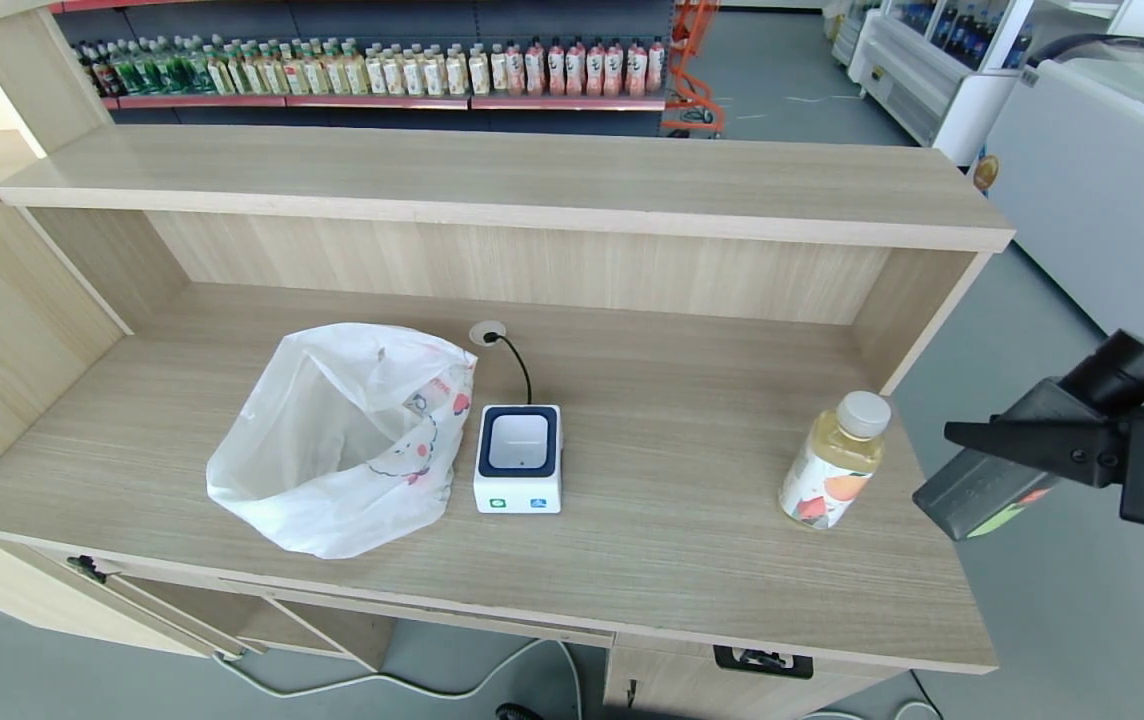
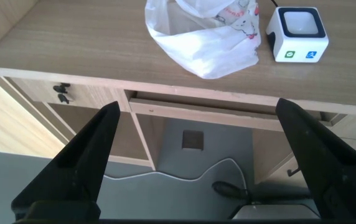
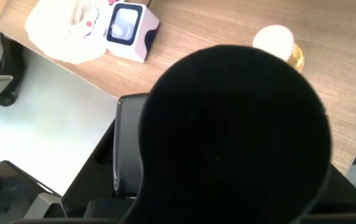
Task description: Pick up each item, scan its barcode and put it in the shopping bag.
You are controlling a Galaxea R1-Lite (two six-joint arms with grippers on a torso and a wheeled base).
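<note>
Bottle (image 1: 834, 462) upright — long axis vertical

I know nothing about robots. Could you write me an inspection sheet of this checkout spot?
Surface: wooden counter, with a raised back ledge.
Job's things: bottle upright near the right end; scanner mid-counter; shopping bag open, just left of the scanner.
Clutter: nothing seen.
Grippers: left gripper open, low before the counter's front edge; right gripper closed on a dark bottle, off the counter's right end, near the upright bottle.
Cables: black cable from the scanner to a hole at the back; white cable on the floor below.
Surroundings: drink shelf behind; freezers on the right.
</note>
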